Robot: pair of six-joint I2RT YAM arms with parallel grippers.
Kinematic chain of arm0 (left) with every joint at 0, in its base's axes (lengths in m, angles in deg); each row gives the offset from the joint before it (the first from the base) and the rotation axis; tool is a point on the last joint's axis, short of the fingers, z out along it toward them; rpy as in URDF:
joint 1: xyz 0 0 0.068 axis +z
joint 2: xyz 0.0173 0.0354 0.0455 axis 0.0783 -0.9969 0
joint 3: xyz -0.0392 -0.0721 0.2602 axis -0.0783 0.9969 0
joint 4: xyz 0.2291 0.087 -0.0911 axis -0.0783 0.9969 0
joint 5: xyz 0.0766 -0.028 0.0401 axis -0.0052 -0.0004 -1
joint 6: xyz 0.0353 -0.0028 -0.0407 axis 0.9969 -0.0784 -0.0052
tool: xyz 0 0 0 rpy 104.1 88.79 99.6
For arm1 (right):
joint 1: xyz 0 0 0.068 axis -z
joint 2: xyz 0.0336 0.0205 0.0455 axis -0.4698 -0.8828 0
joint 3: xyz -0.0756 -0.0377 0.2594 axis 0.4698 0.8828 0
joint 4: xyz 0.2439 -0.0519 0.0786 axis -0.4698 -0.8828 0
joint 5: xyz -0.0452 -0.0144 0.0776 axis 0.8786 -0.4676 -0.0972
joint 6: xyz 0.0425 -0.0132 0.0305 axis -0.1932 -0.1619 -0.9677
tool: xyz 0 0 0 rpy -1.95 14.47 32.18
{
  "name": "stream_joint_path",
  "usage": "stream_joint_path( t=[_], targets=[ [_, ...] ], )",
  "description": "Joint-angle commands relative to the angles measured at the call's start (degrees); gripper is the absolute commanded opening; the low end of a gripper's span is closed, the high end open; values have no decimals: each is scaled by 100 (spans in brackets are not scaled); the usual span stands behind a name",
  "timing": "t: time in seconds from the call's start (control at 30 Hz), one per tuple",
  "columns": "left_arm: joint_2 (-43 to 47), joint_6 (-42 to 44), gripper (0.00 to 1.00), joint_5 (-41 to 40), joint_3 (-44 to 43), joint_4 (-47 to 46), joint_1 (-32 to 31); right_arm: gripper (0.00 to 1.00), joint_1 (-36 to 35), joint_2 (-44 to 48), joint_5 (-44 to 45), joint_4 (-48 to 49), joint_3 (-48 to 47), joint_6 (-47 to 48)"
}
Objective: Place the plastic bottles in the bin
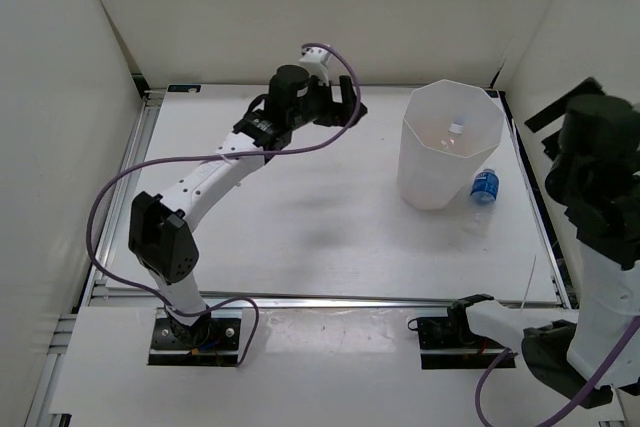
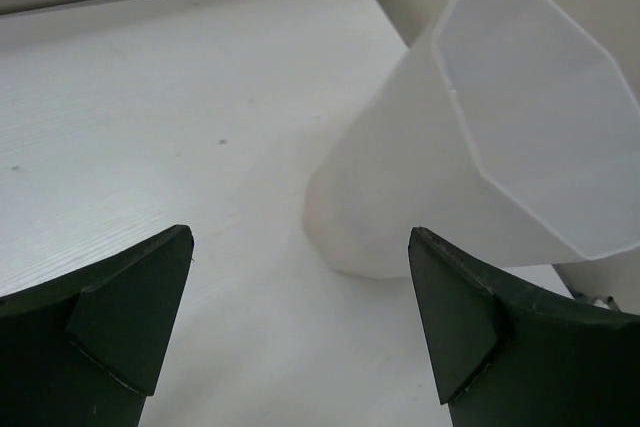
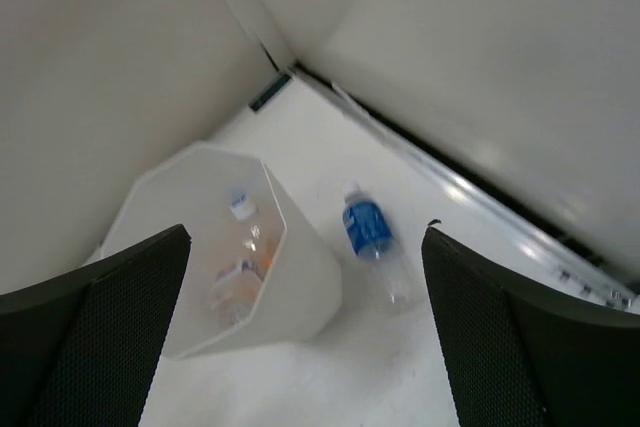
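The bin [image 1: 450, 162] stands upright on the right half of the table [image 1: 300, 237], near the back wall [image 1: 330, 7]. Through its open top the right wrist view shows an orange bottle [image 3: 263, 250] and a white-capped bottle [image 3: 240, 207] lying inside, too blurred to say more. A blue-labelled bottle [image 3: 368, 232] lies on its side on the table, just beside the bin on its right, between the bin and the metal rail [image 1: 545, 237] along the table's edge.

The left gripper [image 2: 300, 287] hangs at the back of the table, just left of the bin, spread wide and holding nothing. The bin's wall stands between it and the blue-labelled bottle. The right gripper [image 3: 305, 277] is held high at the right edge, also spread wide and holding nothing, looking down on the bin and that bottle. A purple cable [image 1: 110, 197] loops along the left arm.
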Motion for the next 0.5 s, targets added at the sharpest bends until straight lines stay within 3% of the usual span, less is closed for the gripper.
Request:
stream_joint_path(
  t=[0.0, 0.1, 0.17, 0.23, 0.33, 0.47],
  targets=[
    [558, 123, 100, -90, 300, 69, 269, 100, 8, -493, 648, 957, -941, 1952],
    [611, 176, 100, 278, 362, 69, 331, 100, 8, -978, 639, 1161, -1548, 2744],
    [489, 237, 100, 1127, 230, 69, 253, 100, 8, -1067, 526, 943, -1777, 2658],
    [366, 237, 100, 1544, 2, 69, 68, 100, 8, -937, 464, 836, -1551, 2167],
    [243, 518, 100, 1371, -51, 121, -503, 100, 8, -462, 236, 706, -892, 1746],
    [129, 502, 100, 949, 1, 182, -741, 100, 8, -390, -764, -916, -486, 1]
  ],
)
